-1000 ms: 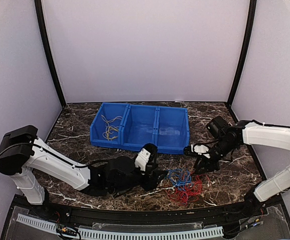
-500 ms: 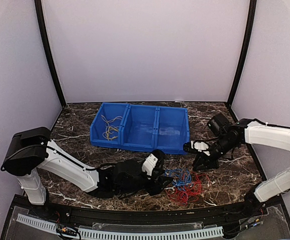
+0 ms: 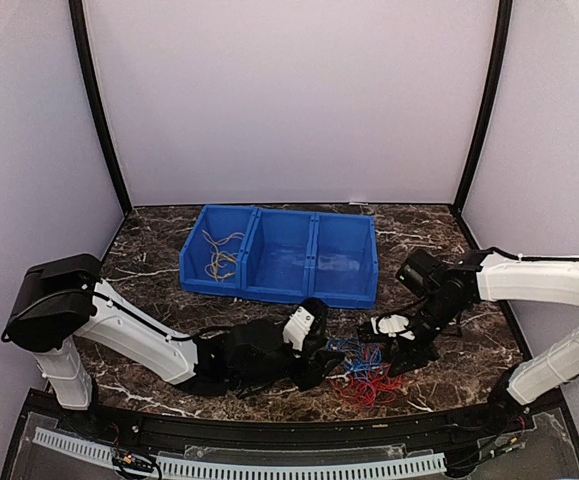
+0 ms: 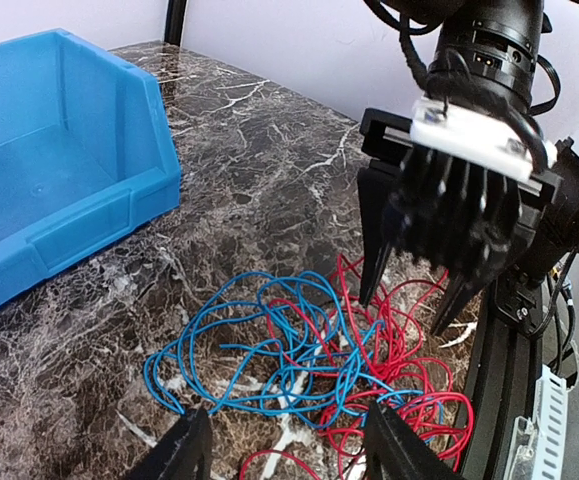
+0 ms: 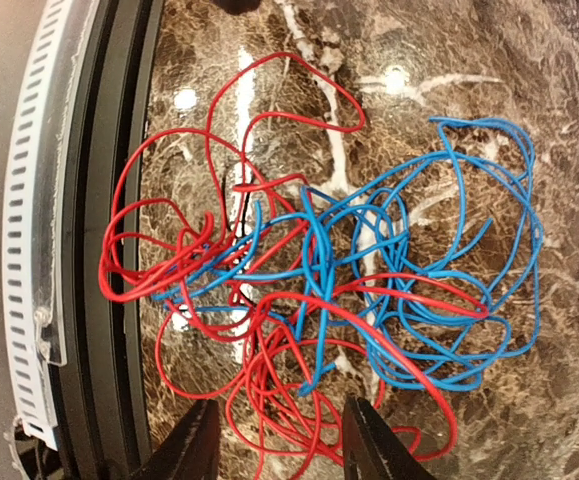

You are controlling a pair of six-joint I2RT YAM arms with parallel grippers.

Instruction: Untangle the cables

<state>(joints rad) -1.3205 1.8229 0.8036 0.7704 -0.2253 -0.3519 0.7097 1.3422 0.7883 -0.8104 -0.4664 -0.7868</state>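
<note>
A tangle of red and blue cables (image 3: 365, 368) lies on the marble table near its front edge. It shows in the left wrist view (image 4: 314, 345) and the right wrist view (image 5: 319, 270); the blue loops lie to the left and the red ones to the right and front. My left gripper (image 3: 327, 360) is open and empty, low at the tangle's left side, its jaws above the near loops (image 4: 289, 455). My right gripper (image 3: 394, 345) is open and empty, pointing down over the tangle's right side (image 5: 277, 445). Yellow-orange cables (image 3: 219, 255) lie in the bin's left compartment.
A blue bin with three compartments (image 3: 314, 232) stands behind the tangle; its corner shows in the left wrist view (image 4: 99, 190). The table's black front rail (image 3: 269, 425) and a white slotted strip (image 5: 39, 200) run close to the red loops.
My right gripper has moved toward the front of the table, from beside the bin to just over the tangle. My left gripper advanced right to the tangle a second ago and has held there since.
</note>
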